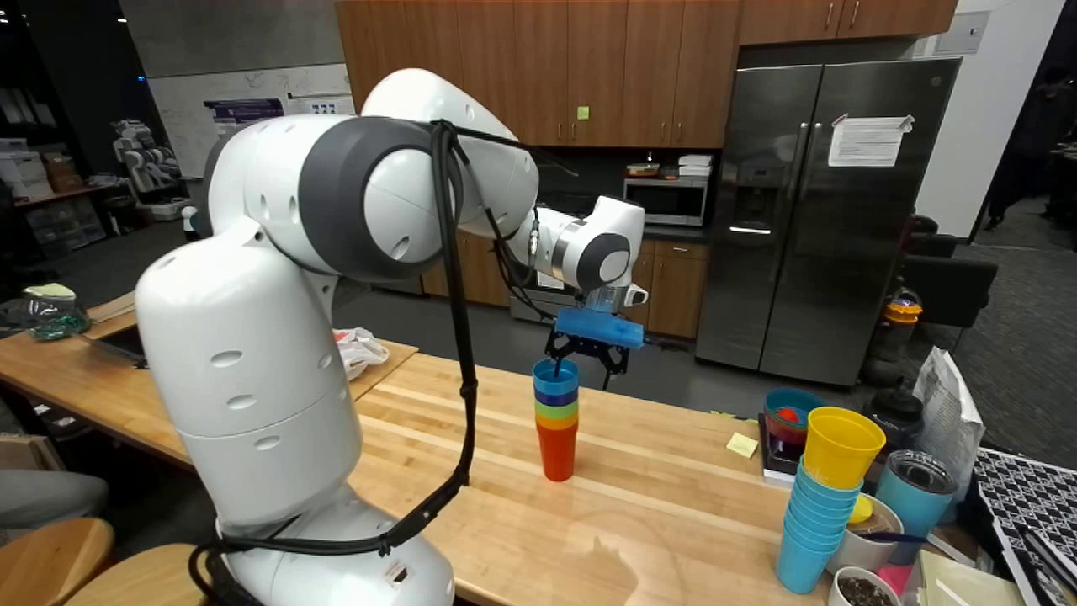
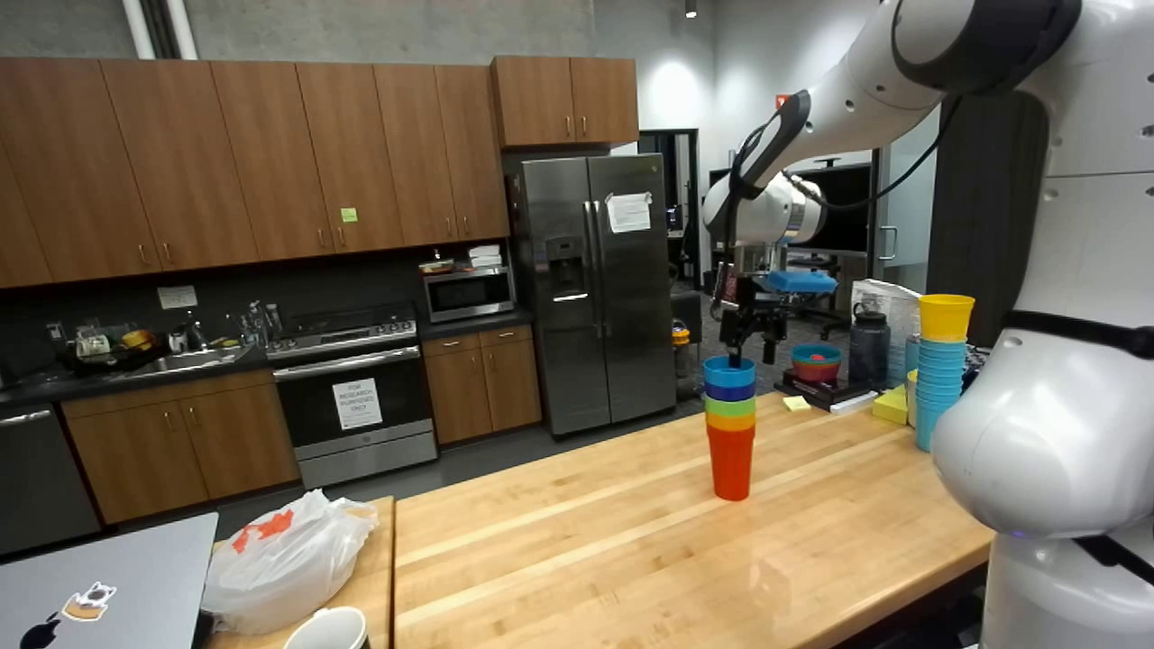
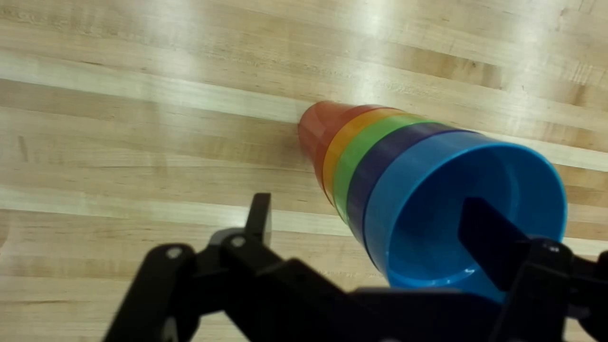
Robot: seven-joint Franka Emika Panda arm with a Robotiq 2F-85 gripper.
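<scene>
Your gripper [image 1: 581,377] straddles the wall of the top blue cup [image 3: 432,209], its two fingers wide apart, one reaching down inside the mouth and one hanging outside. You can't tell whether either touches it, since the inner fingertip is hidden below the rim in both exterior views, and in the wrist view the gripper's dark body covers part of that rim. The blue cup tops your stack of cups [image 2: 730,428], upright on the table [image 2: 577,541]. Count five colours there, bottom to top: red, orange, green, purple, blue; most of each nested cup is hidden inside the one below. Well apart, one yellow cup [image 1: 841,446] caps a pile of light blue cups [image 1: 814,526], too tightly nested for you to number surely. In an exterior view, one laptop [image 2: 108,581] and one white cup [image 2: 326,631] are cut off at the edge, and one plastic bag [image 2: 288,559] has contents you can't make out.
</scene>
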